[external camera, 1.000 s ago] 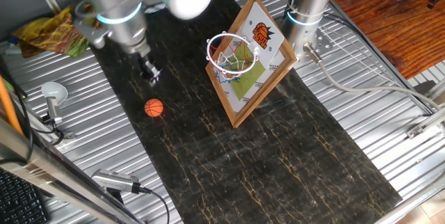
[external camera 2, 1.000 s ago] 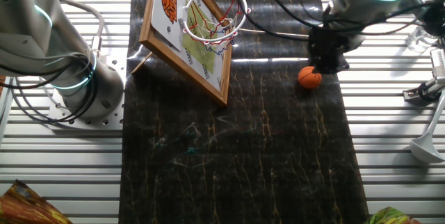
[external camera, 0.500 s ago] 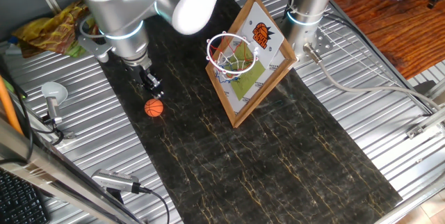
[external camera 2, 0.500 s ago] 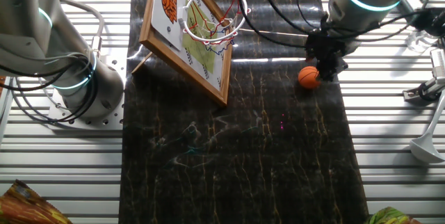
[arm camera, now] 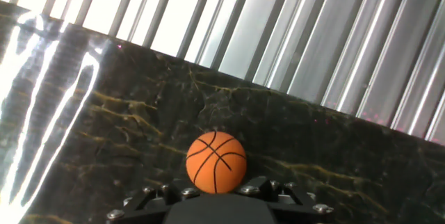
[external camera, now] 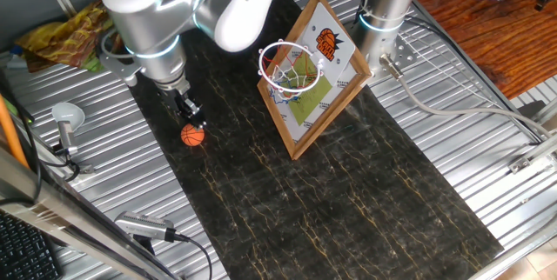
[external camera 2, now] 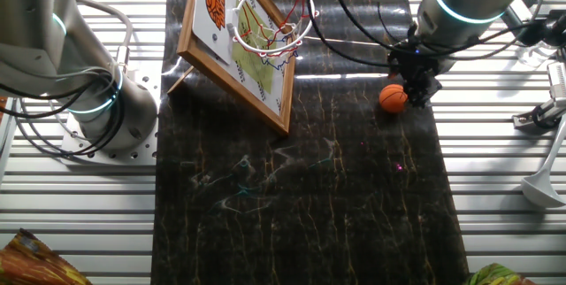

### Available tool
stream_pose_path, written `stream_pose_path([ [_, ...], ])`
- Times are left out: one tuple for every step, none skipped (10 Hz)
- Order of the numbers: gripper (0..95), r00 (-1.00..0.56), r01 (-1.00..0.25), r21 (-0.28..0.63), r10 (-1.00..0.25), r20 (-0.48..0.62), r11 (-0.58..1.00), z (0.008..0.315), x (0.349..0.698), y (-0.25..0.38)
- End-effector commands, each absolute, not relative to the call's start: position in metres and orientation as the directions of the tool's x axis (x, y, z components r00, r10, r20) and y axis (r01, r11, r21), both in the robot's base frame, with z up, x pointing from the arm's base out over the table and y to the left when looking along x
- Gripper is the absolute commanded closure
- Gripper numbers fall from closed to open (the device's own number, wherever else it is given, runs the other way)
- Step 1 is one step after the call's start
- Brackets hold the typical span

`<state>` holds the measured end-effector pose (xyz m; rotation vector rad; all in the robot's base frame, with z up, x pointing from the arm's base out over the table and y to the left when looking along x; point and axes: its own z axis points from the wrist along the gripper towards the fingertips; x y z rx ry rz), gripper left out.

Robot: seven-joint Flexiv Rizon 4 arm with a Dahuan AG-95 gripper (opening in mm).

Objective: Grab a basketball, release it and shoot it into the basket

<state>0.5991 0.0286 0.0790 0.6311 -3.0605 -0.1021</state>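
The basketball [external camera: 193, 135] is a small orange ball with dark seams, lying on the dark marbled mat near its left edge. My gripper [external camera: 190, 112] hangs just above and behind it, almost touching; its jaws look open and hold nothing. In the other fixed view the gripper [external camera 2: 416, 88] is right beside the ball [external camera 2: 393, 98]. In the hand view the ball [arm camera: 216, 161] sits just ahead of the gripper [arm camera: 216, 190], centred between its two sides. The basket [external camera: 287, 64], a white hoop with net, is fixed to the tilted wood-framed backboard [external camera: 335, 89] to the right.
The mat [external camera: 331, 202] lies on a ribbed metal table [external camera: 487, 158]. A second arm's base [external camera: 383, 19] stands behind the backboard. A ladle [external camera: 66, 122] and crumpled bags [external camera: 57, 41] lie at the left. Cables run at the right.
My gripper has come down and moved toward the ball, from well above it to just over it. The ball and the backboard have not moved.
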Motion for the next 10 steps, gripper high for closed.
stream_pose_path([
  [38.0, -0.919, -0.394, 0.066, -0.395, -0.001, 0.917, 0.074, 0.600, 0.030],
  [38.0, -0.919, -0.393, 0.066, -0.394, -0.001, 0.917, 0.071, 0.601, 0.031],
  [38.0, -0.919, -0.394, 0.067, -0.394, -0.002, 0.917, 0.069, 0.602, 0.032],
  [38.0, -0.918, -0.396, 0.069, -0.397, -0.008, 0.915, 0.064, 0.603, 0.033],
  [38.0, -0.919, -0.394, 0.070, -0.395, -0.009, 0.916, 0.063, 0.603, 0.034],
  [38.0, -0.920, -0.392, 0.070, -0.392, -0.007, 0.917, 0.063, 0.604, 0.034],
  [38.0, -0.920, -0.392, 0.071, -0.393, -0.007, 0.917, 0.063, 0.604, 0.034],
  [38.0, -0.919, -0.393, 0.071, -0.394, -0.007, 0.917, 0.063, 0.604, 0.034],
  [38.0, -0.919, -0.393, 0.067, -0.393, -0.010, 0.917, 0.063, 0.604, 0.034],
  [38.0, -0.916, -0.402, 0.063, -0.402, -0.023, 0.913, 0.063, 0.604, 0.034],
])
